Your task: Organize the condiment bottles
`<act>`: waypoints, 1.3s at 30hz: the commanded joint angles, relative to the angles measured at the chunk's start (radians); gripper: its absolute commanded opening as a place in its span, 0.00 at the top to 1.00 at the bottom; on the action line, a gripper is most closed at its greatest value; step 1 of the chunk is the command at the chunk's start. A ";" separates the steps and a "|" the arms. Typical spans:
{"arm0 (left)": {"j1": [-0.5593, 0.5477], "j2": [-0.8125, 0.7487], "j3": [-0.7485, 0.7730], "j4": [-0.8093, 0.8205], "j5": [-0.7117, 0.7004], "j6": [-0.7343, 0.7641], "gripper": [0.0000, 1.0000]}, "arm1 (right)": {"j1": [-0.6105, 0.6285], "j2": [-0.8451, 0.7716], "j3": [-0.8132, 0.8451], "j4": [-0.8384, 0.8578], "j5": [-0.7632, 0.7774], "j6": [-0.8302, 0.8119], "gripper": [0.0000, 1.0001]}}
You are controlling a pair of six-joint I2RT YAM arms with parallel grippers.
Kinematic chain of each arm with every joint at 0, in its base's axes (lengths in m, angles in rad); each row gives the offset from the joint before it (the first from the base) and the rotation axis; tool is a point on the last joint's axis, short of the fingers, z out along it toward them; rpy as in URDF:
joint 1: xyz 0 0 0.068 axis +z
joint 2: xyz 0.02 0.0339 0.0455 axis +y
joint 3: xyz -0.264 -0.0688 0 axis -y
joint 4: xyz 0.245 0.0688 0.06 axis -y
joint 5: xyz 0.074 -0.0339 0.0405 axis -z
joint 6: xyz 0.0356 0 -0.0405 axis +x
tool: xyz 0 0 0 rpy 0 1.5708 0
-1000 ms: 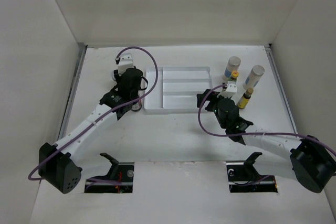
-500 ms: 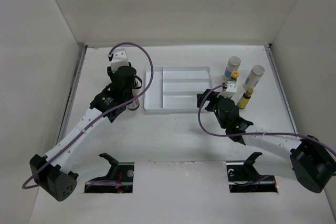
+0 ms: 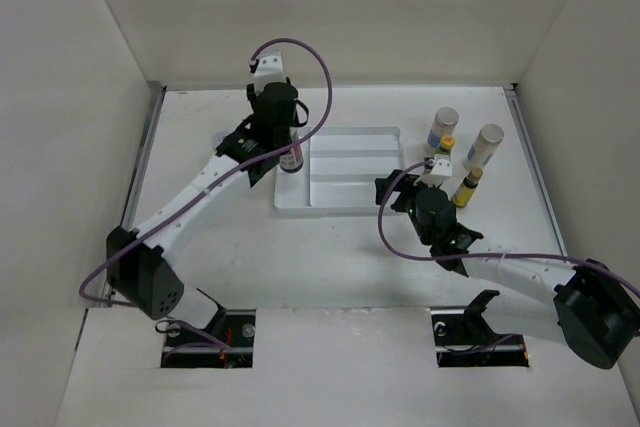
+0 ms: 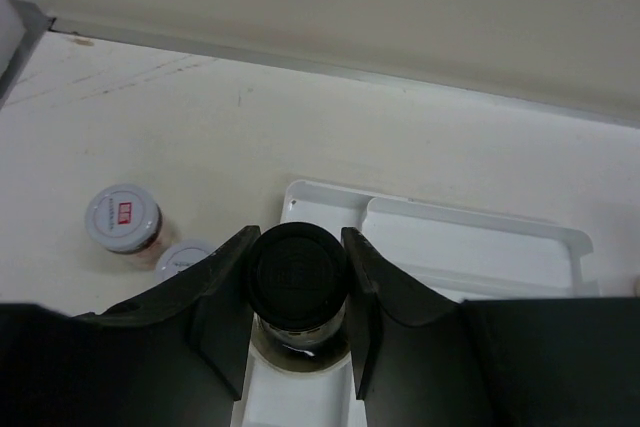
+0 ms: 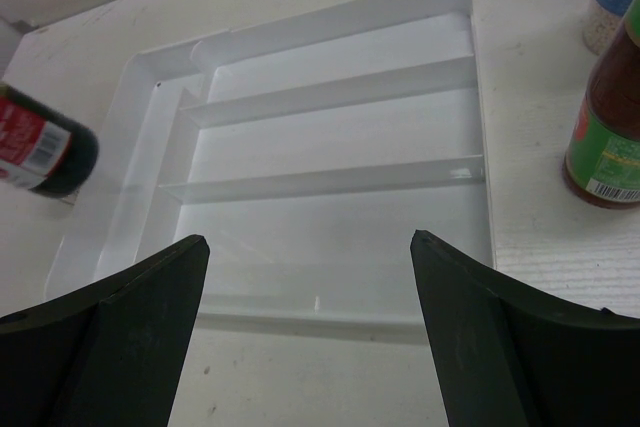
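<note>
The left fingers (image 4: 225, 297) clamp the dark, black-capped, red-labelled bottle (image 4: 297, 269) over the white divided tray's (image 4: 330, 192) narrow left slot, seemingly unseated, so lowering and releasing likely comes next; the right fingers (image 5: 130, 307) gape, empty.
</note>
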 commanded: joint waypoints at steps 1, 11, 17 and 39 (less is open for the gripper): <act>0.019 0.057 0.129 0.178 0.036 0.013 0.84 | -0.001 -0.028 0.023 0.058 -0.010 0.003 0.11; 0.071 0.260 0.232 0.247 0.094 0.054 0.84 | -0.005 0.003 0.027 0.059 -0.019 0.003 0.11; 0.093 0.317 0.235 0.307 0.114 0.083 0.84 | -0.005 0.013 0.031 0.061 -0.022 0.004 0.11; 0.088 0.321 0.059 0.473 0.088 0.148 0.47 | -0.005 0.007 0.031 0.061 -0.024 0.006 0.11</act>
